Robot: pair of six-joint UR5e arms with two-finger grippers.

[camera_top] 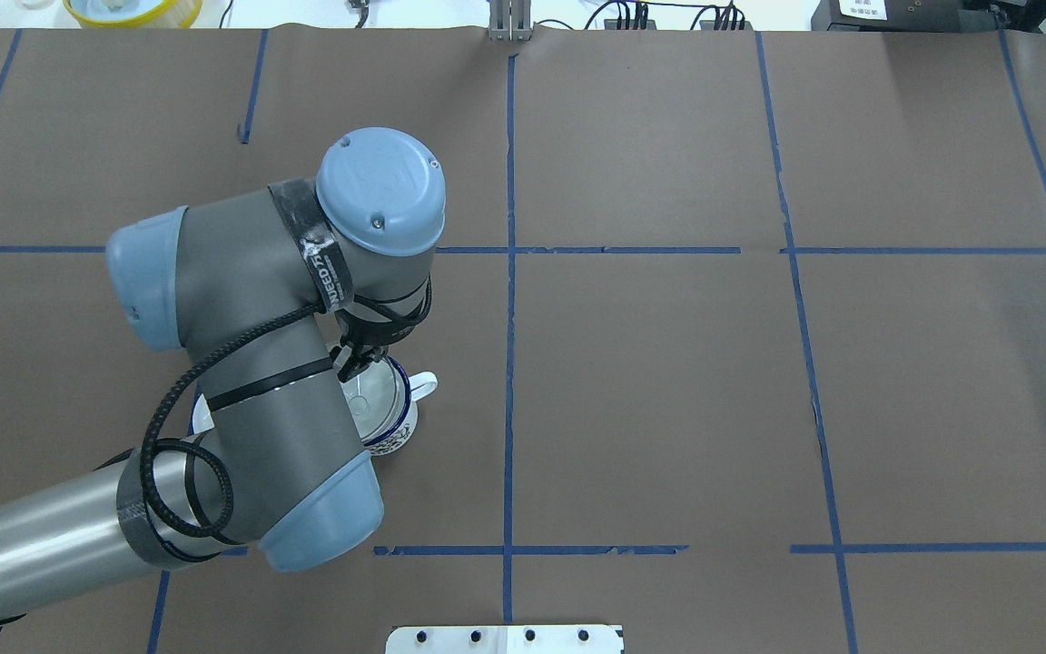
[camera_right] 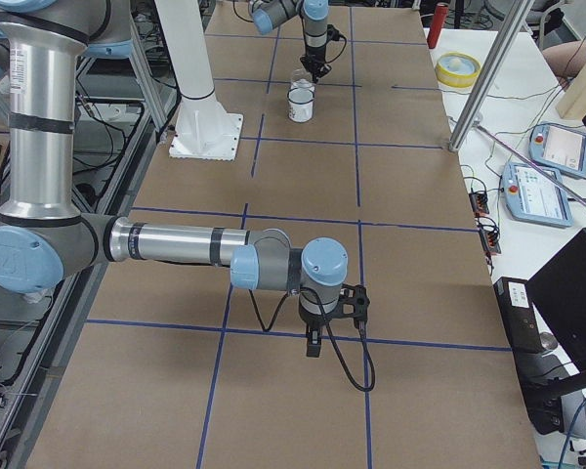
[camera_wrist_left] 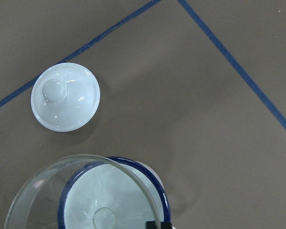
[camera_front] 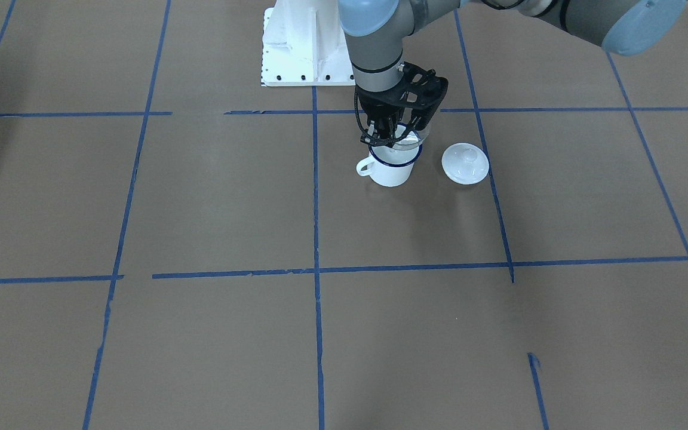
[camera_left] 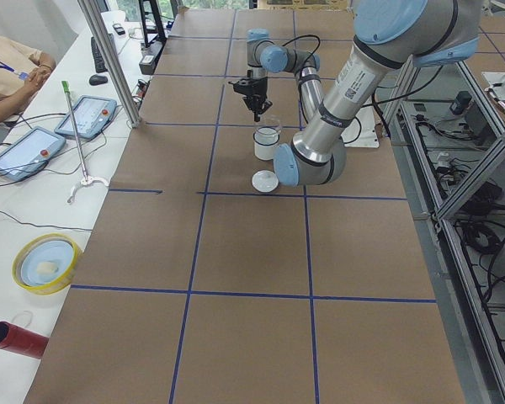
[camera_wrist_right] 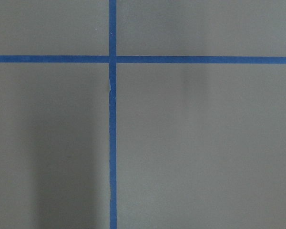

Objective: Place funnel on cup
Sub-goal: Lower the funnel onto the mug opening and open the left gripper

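Note:
The white mug with a dark blue rim (camera_front: 389,170) stands upright on the brown table, its handle toward the front-facing view's left. My left gripper (camera_front: 383,137) is directly over it, shut on the rim of the clear funnel (camera_front: 408,141). The funnel sits at the mug's mouth, a little off-centre. In the left wrist view the funnel's rim (camera_wrist_left: 47,176) overlaps the mug's blue rim (camera_wrist_left: 158,185), with the spout over the mug's inside. I cannot tell whether the funnel rests on the mug. My right gripper (camera_right: 313,344) hangs above the table far from the mug; it is open.
A white round knobbed lid (camera_front: 465,163) lies on the table beside the mug, also in the left wrist view (camera_wrist_left: 65,97). The white stand is just behind the mug. Blue tape lines cross the table.

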